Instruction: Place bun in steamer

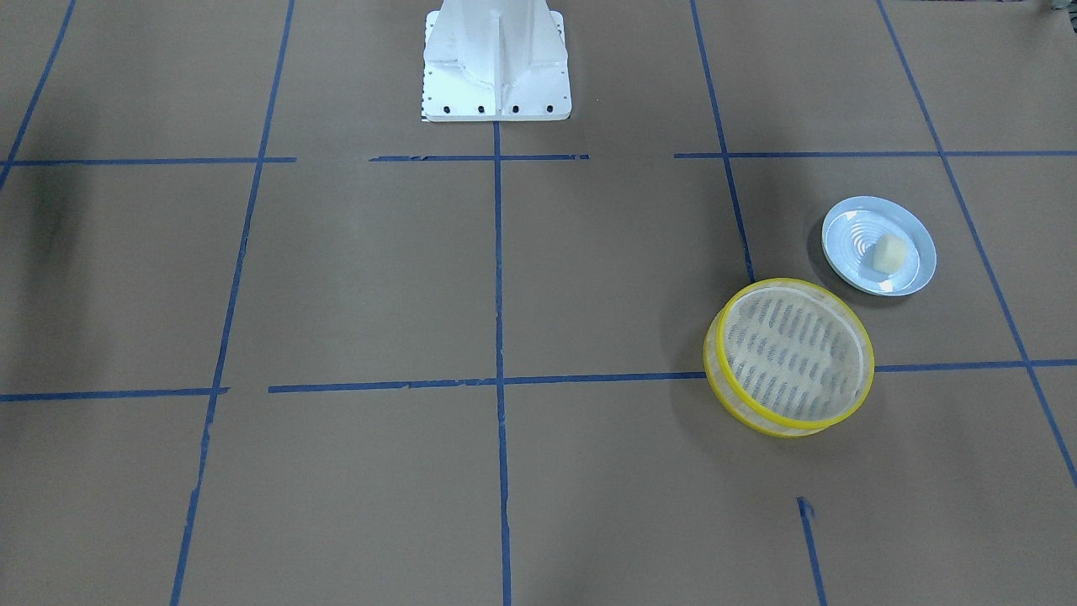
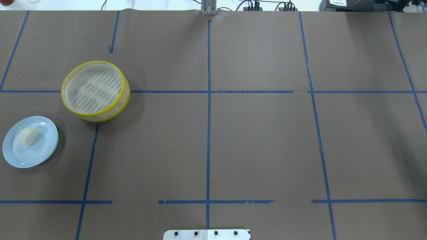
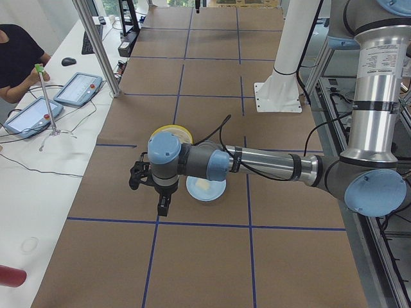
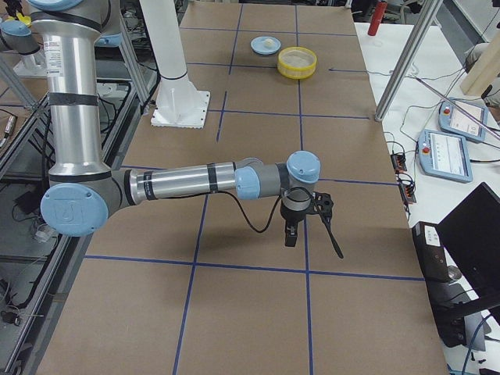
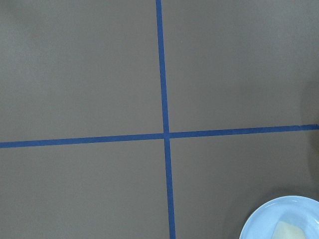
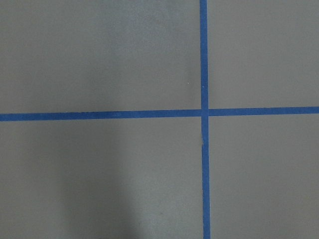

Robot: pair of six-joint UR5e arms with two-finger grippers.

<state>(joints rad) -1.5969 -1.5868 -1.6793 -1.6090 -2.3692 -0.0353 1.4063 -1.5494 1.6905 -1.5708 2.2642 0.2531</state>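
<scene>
The bun lies on a pale blue plate, close to its middle, on the robot's left side of the surface. It is a blocky cream lump, only a little longer than wide. In the overhead view its long axis runs on a slant from lower left to upper right, so one end points roughly toward the steamer. From the front-facing view it looks almost square.

The steamer stands upright just beyond the plate, farther from the robot's base and a little nearer the middle of the surface. It is near the plate but not touching it. Its yellow rim sits over a crossing of the blue tape lines, and only the slotted mesh bottom shows inside.

The left arm reaches out well above the surface, beside this area (its wrist hides part of the plate and steamer in the left side view). The left jaws show only in that side view, and they stand wide open. The left wrist camera catches the plate's rim and a sliver of bun in its lower right corner.

The right arm stretches over the far end of the surface, well apart from the steamer. The right jaws show only in the right side view, and they are wide open too. The right wrist camera shows only brown paper and a tape crossing.
</scene>
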